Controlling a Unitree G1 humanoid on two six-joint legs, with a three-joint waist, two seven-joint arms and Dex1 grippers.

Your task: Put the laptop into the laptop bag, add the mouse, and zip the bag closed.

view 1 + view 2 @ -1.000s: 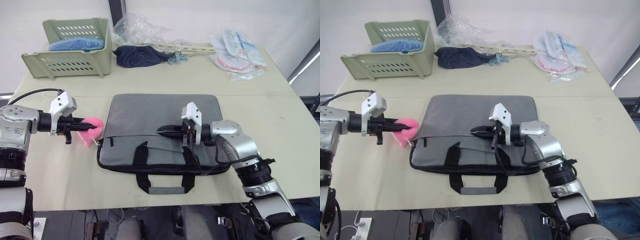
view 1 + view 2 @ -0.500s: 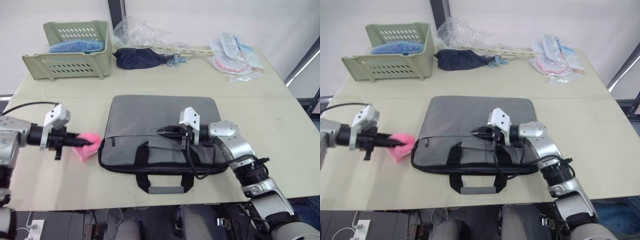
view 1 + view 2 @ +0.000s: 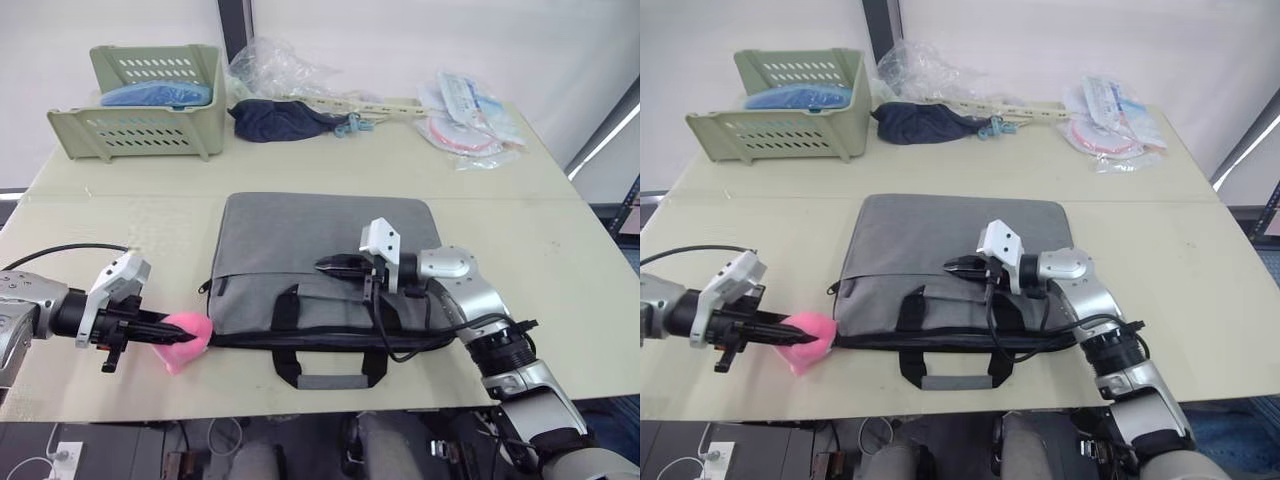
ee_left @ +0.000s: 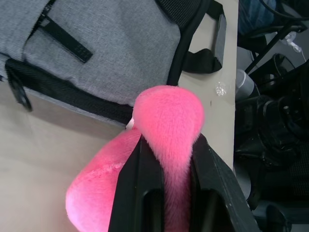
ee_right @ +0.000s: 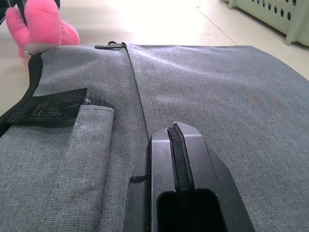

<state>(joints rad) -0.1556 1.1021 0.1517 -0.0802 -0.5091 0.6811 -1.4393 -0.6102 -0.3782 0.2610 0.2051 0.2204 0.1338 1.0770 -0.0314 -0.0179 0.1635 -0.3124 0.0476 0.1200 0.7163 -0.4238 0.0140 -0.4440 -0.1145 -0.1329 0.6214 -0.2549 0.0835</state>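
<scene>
Our left pincer (image 3: 150, 330) is clamped on the pink fluffy lump (image 3: 183, 337) at the near-left corner of the laptop bag (image 3: 300, 250), likely tugging the zip. Our right pincer (image 3: 335, 265), fingers pressed together, rests on the bag, steadying it flat on the tabletop (image 3: 560, 240).
</scene>
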